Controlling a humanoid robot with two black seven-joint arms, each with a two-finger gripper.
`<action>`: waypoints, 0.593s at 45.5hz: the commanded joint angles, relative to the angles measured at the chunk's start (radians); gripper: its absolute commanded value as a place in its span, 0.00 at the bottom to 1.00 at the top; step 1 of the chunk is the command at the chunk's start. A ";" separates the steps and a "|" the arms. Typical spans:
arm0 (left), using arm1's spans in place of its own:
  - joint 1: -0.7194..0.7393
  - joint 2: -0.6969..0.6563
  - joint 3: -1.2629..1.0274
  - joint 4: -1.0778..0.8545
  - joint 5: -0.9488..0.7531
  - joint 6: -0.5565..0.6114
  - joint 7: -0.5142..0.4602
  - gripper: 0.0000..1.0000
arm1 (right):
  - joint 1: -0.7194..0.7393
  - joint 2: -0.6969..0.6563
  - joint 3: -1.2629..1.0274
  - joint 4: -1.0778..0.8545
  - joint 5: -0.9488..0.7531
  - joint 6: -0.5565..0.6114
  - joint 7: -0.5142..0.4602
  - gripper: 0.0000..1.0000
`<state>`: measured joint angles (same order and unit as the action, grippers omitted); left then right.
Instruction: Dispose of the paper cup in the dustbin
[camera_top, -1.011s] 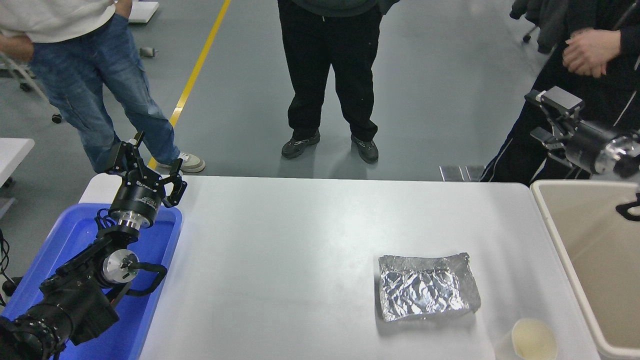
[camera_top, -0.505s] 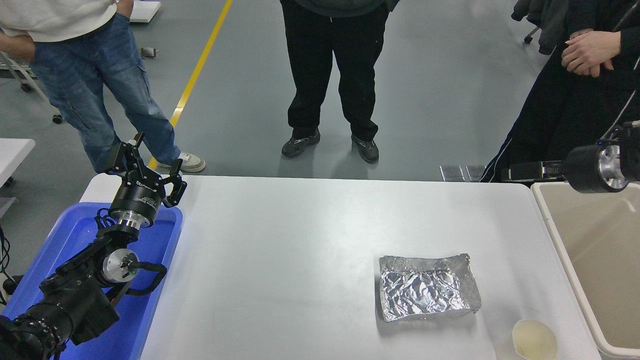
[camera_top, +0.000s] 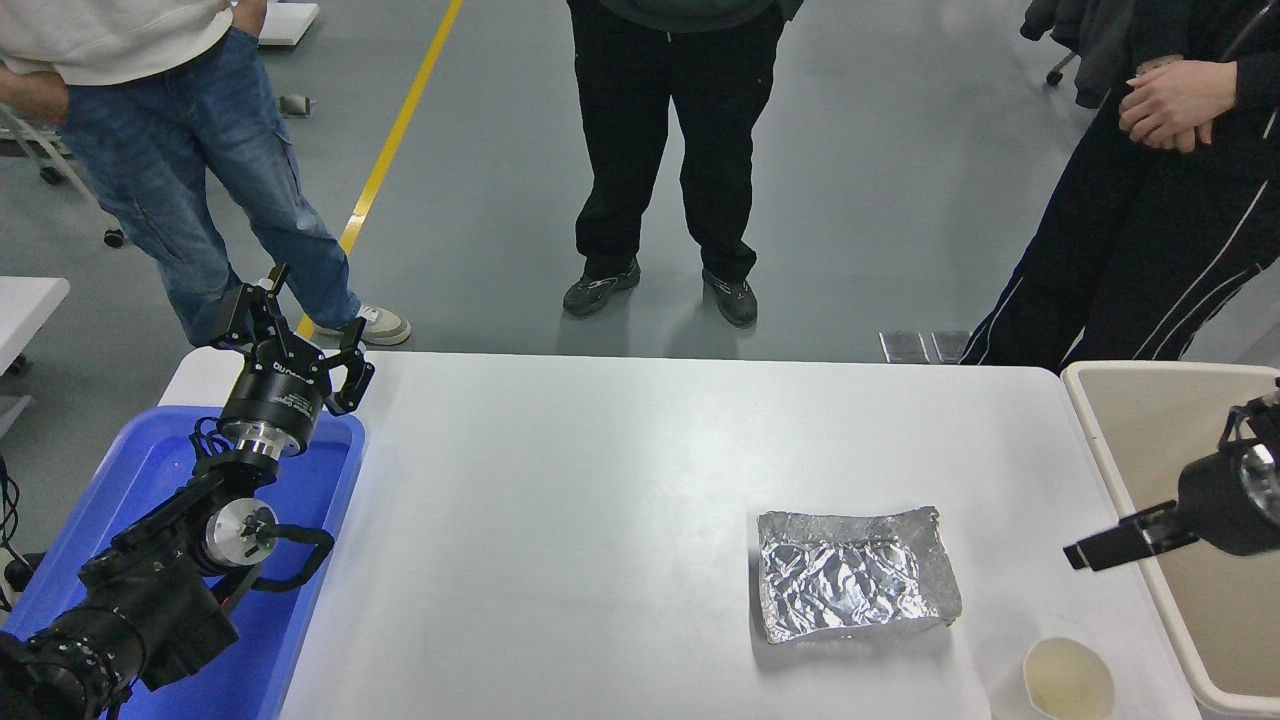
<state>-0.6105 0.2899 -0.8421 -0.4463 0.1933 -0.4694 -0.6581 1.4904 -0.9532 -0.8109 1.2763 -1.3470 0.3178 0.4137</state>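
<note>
The paper cup (camera_top: 1068, 681) stands upright at the table's front right corner, white with a cream inside. The beige dustbin (camera_top: 1100, 440) stands off the table's right edge, right of the cup. My right gripper (camera_top: 1085, 550) comes in from the right edge, low over the dustbin's left rim, pointing left. It is above and behind the cup, apart from it, and holds nothing I can see. My left gripper (camera_top: 292, 335) is parked open at the back left.
A crumpled silver foil tray (camera_top: 855, 585) lies just left of and behind the cup. A blue tub (camera_top: 150, 470) sits under the left arm. Three people stand at the far side, one close to the dustbin's back corner.
My right arm has swung down from high above the dustbin's back rim to low over its left rim, now pointing left toward the table. The cup, the foil tray and the left arm have not moved.
</note>
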 joint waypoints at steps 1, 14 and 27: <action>0.000 0.000 0.000 0.000 0.000 0.000 0.000 1.00 | -0.050 -0.039 -0.008 0.064 -0.021 0.000 -0.001 0.99; 0.000 0.000 0.000 0.000 0.000 0.000 0.000 1.00 | -0.163 -0.038 0.091 0.052 -0.018 -0.010 -0.001 0.99; 0.000 0.000 0.000 0.000 0.000 0.000 0.000 1.00 | -0.317 -0.036 0.237 0.018 -0.015 -0.032 -0.003 0.99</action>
<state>-0.6105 0.2899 -0.8421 -0.4463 0.1933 -0.4694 -0.6581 1.2970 -0.9887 -0.6861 1.3153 -1.3640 0.3039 0.4121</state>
